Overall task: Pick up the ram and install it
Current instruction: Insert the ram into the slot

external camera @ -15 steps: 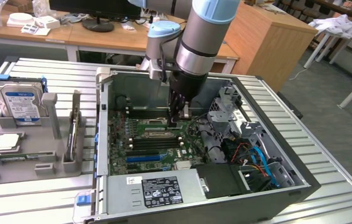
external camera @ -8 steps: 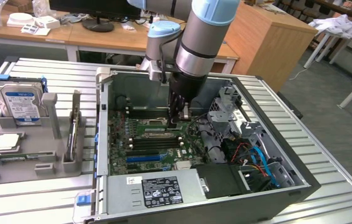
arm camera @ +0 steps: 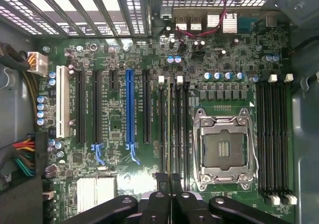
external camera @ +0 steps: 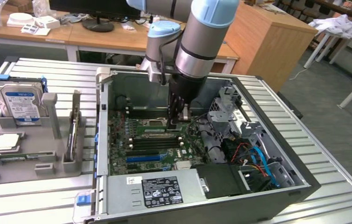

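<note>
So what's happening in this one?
The robot arm has its gripper down inside the open computer case, over the motherboard. Its fingers are shut on what looks like the ram, seen edge-on and lined up along the memory slots beside the empty processor socket. Whether it is seated yet can't be told.

One hard drive (external camera: 19, 100), one processor chip (external camera: 6, 141), one computer case (external camera: 276, 200), one arm (external camera: 204, 42).

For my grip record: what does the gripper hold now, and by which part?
The gripper holds the ram, seen edge-on above the memory slots, apparently by its upper long edge.
</note>
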Motion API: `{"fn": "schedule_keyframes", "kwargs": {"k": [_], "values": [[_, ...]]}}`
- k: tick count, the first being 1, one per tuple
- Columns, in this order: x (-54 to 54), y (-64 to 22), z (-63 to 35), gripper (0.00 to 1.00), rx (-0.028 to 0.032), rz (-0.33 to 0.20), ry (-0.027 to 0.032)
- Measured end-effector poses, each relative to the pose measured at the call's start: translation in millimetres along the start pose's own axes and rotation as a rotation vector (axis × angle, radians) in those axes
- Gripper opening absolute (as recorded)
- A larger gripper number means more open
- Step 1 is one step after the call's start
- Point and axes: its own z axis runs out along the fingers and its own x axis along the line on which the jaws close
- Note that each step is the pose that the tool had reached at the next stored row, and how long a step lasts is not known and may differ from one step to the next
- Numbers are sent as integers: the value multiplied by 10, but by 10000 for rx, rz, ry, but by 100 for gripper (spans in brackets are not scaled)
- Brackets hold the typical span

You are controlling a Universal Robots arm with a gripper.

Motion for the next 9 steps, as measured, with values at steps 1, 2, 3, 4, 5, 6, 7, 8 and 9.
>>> {"fn": "schedule_keyframes", "kwargs": {"k": [1,2,3,4,5,6,7,8,9], "values": [[0,0,4,12,0,0,0],[0,0,9,12,1,0,-1],[0,-1,13,12,1,0,-1],[0,-1,17,12,1,0,-1],[0,-1,21,12,0,0,0],[0,-1,26,12,1,0,0],[0,-1,30,12,0,0,0],[1,-1,33,12,0,0,0],[1,-1,37,12,0,0,0]]}}
